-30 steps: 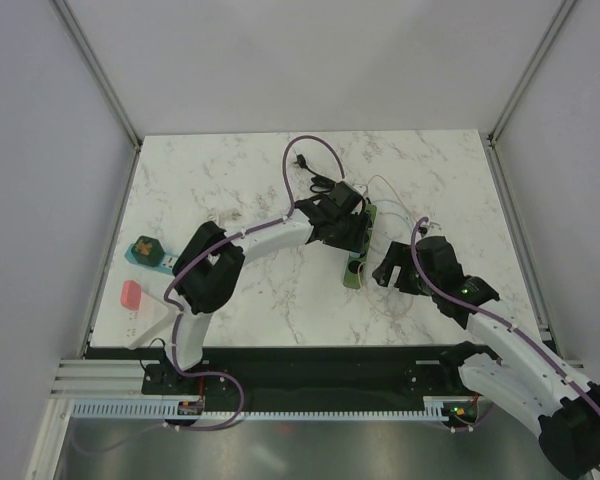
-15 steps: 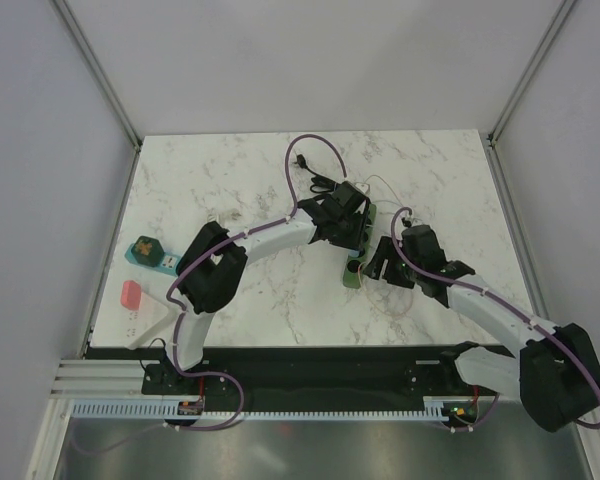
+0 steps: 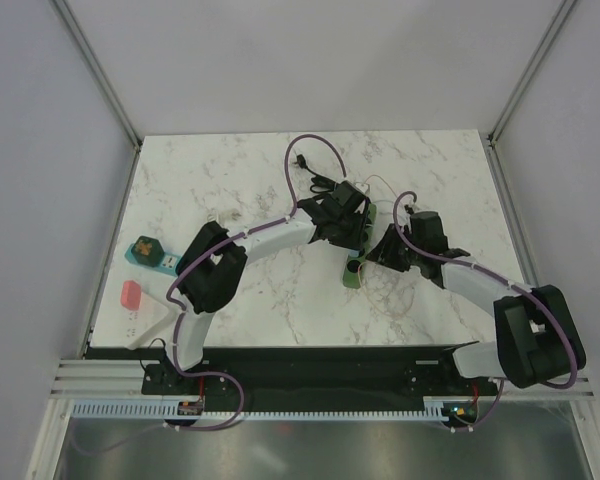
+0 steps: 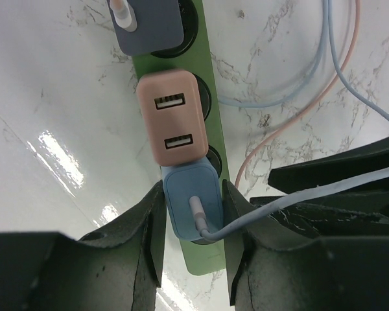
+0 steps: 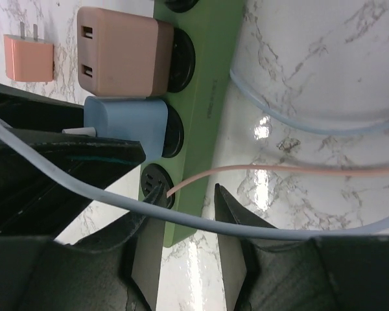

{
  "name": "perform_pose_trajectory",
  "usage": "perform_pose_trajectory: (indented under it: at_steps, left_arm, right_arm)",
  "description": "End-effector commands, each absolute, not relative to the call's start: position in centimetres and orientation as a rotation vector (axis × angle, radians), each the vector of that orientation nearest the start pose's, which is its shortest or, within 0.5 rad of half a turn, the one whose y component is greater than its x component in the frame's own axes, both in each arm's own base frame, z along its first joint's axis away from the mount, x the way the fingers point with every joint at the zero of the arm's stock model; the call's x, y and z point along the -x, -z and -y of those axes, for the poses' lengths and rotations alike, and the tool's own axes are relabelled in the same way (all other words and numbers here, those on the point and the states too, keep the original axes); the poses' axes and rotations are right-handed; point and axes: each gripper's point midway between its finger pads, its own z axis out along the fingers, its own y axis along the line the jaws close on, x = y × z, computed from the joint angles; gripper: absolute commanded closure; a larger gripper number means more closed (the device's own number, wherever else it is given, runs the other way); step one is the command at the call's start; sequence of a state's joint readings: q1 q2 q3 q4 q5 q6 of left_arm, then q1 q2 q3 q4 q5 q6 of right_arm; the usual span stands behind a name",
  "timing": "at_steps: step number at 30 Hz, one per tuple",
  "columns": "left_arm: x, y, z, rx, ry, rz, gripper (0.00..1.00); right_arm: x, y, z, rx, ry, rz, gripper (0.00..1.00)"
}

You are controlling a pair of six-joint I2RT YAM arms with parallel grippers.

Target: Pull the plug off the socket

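Note:
A green power strip (image 3: 359, 252) lies mid-table. In the left wrist view the strip (image 4: 206, 262) carries a grey plug (image 4: 149, 26), a pink USB adapter (image 4: 172, 120) and a blue plug (image 4: 191, 201) with a pale blue cable. My left gripper (image 4: 193, 195) is shut on the blue plug, one finger against each side, and the plug sits in its socket. My right gripper (image 5: 189, 193) is open at the strip's (image 5: 207, 78) near end. One fingertip lies over an empty socket (image 5: 154, 184), the other by the strip's edge. The blue plug (image 5: 126, 123) is just beyond it.
Pale blue and pink cables (image 4: 292, 97) trail across the marble right of the strip. A loose orange adapter (image 5: 28, 57) lies beside it. A teal block (image 3: 148, 250), a pink piece (image 3: 132, 293) and a white piece (image 3: 155, 322) sit at the left edge. A black cable (image 3: 320, 183) lies behind the strip.
My right arm has swung left and forward, bringing its gripper onto the near end of the strip. The left gripper has stayed at the blue plug.

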State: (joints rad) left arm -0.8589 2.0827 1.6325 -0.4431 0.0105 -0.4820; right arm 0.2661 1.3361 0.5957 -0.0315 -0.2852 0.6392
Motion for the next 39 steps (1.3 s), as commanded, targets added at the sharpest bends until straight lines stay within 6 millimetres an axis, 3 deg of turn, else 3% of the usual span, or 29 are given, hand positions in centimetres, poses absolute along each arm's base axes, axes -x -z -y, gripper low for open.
perform_pose_trajectory:
  at_steps: [1,10,19,24,27,32,35,37,39]
  left_arm:
    - [-33.2,-8.8,41.8,-0.500,0.624,-2.460,0.98]
    - [-32.7,-9.1,42.2,-0.502,0.667,-2.471,0.98]
    - [-32.2,-8.8,42.4,-0.501,0.695,-2.490,0.98]
    - [-31.7,-9.7,42.9,-0.507,0.750,-2.490,0.98]
    - [-31.4,-10.6,43.4,-0.507,0.799,-2.480,0.98]
    - [-30.7,-11.9,44.1,-0.524,0.892,-2.450,0.98]
    - [-31.1,-11.7,43.5,-0.553,0.765,-2.408,0.98]
    - [-31.1,-11.6,42.8,-0.610,0.565,-2.350,0.98]
    - [-30.9,-11.3,42.9,-0.640,0.515,-2.364,0.98]
  right_arm:
    - [-32.0,-8.3,-16.8,-0.263,-0.831,-2.315,0.57]
    - [-33.0,-6.6,-17.2,-0.257,-0.810,-2.312,0.65]
    - [-33.3,-6.1,-17.2,-0.244,-0.769,-2.313,0.66]
    - [-32.5,-4.1,-17.7,-0.237,-0.731,-2.363,0.66]
    - [-31.4,-2.6,-18.1,-0.229,-0.695,-2.392,0.74]
    - [-29.3,0.5,-16.8,-0.298,-0.593,-2.466,0.77]
    - [-28.7,1.6,-15.6,-0.333,-0.507,-2.499,0.78]
    - [-28.3,2.1,-15.1,-0.348,-0.469,-2.511,0.78]
    - [-28.1,2.4,-15.0,-0.355,-0.459,-2.521,0.78]
